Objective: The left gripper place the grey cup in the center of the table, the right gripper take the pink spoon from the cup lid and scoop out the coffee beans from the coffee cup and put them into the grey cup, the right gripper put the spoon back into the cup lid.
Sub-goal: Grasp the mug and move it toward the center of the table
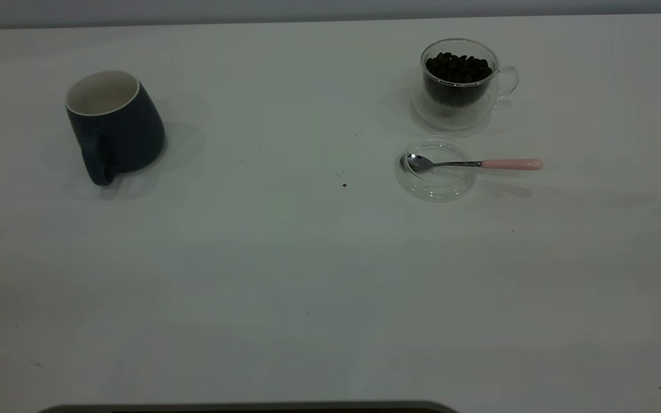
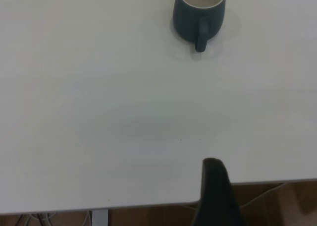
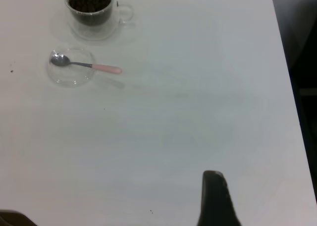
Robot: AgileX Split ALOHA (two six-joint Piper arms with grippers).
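Observation:
The grey cup (image 1: 113,123) stands upright at the table's (image 1: 284,258) left, handle toward the near side; the left wrist view shows the grey cup (image 2: 199,13) far off. At the right back the clear coffee cup (image 1: 460,80) holds dark coffee beans (image 1: 458,67). Just in front lies the cup lid (image 1: 437,170) with the pink spoon (image 1: 474,164), bowl in the lid, pink handle pointing right. The right wrist view shows the coffee cup (image 3: 91,10), lid (image 3: 72,67) and spoon (image 3: 86,65) far away. The left gripper (image 2: 214,196) hangs over the table's near edge and the right gripper (image 3: 214,201) near the right side; neither shows in the exterior view.
A few dark specks (image 1: 343,184) lie near the table's middle. A dark rounded strip (image 1: 250,407) runs along the near edge in the exterior view. The table's right edge (image 3: 292,112) drops to a dark floor.

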